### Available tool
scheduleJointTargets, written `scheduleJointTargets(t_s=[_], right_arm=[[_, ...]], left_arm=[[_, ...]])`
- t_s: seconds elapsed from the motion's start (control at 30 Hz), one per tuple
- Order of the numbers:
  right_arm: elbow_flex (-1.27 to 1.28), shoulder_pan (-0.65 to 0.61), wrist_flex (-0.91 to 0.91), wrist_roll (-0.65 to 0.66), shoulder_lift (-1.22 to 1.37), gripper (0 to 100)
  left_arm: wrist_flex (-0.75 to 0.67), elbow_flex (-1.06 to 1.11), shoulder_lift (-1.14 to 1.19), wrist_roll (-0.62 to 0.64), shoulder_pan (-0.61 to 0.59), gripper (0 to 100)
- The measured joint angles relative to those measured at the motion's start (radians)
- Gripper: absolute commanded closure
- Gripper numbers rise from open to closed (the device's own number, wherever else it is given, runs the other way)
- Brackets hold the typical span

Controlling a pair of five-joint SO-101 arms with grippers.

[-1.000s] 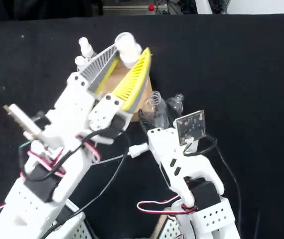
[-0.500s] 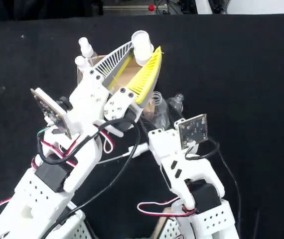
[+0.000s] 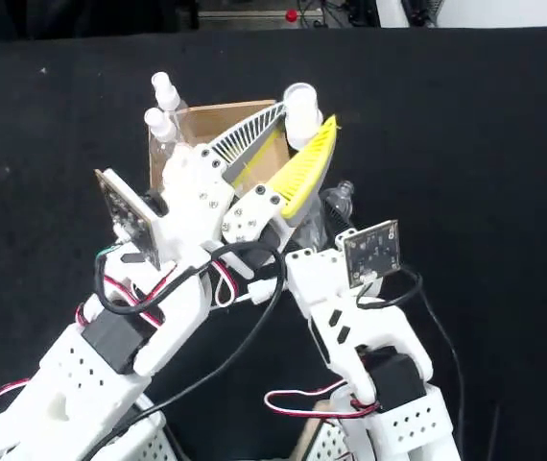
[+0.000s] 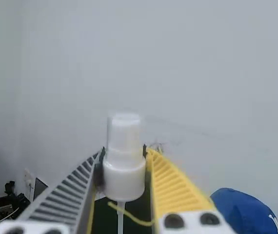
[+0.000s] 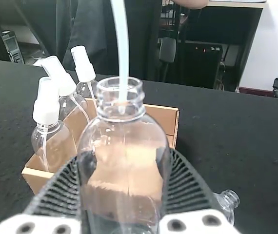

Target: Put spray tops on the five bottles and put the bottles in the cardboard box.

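- The white plastic spray top [image 4: 124,156], pinched in the left arm's jaws, has been swung from over the brown cardboard box [image 3: 206,120] across to the clear plastic bottle [image 5: 122,146], which is clamped upright in the right arm's jaws beside the box
- Its thin dip tube [image 5: 121,48] now hangs inside the bottle neck, so pressing the top down is judged next
- Three capped bottles [image 5: 46,112] are stood in the box

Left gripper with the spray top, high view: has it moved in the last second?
Yes. The left gripper, shut on the spray top, has swung right, from above the far edge of the cardboard box to past its right corner.
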Motion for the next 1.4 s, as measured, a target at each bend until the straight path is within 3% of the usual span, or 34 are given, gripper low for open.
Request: scheduleJointTargets(t_s=[0.2, 0.6, 0.8, 0.9, 1.07, 1.27, 1.4], right_arm=[[0.0, 0.0, 0.0, 0.0, 0.0, 98.8], [0.0, 0.0, 0.0, 0.002, 0.0, 98.8], [0.0, 0.0, 0.0, 0.002, 0.0, 98.8], [0.002, 0.003, 0.0, 0.002, 0.0, 98.8], [0.002, 0.002, 0.0, 0.002, -0.003, 98.8], [0.006, -0.002, 0.0, 0.002, -0.006, 98.8], [0.02, -0.003, 0.0, 0.002, -0.006, 98.8]], left_arm=[[0.003, 0.018, -0.002, 0.003, -0.035, 97], [0.003, 0.267, 0.0, 0.003, -0.003, 97], [0.023, 0.292, 0.0, 0.008, -0.002, 81], [0.107, 0.287, 0.0, 0.06, -0.005, 74], [0.327, 0.195, 0.0, 0.164, -0.051, 73], [0.66, -0.034, -0.058, 0.175, -0.095, 73], [0.809, -0.107, -0.164, 0.141, -0.164, 73]])
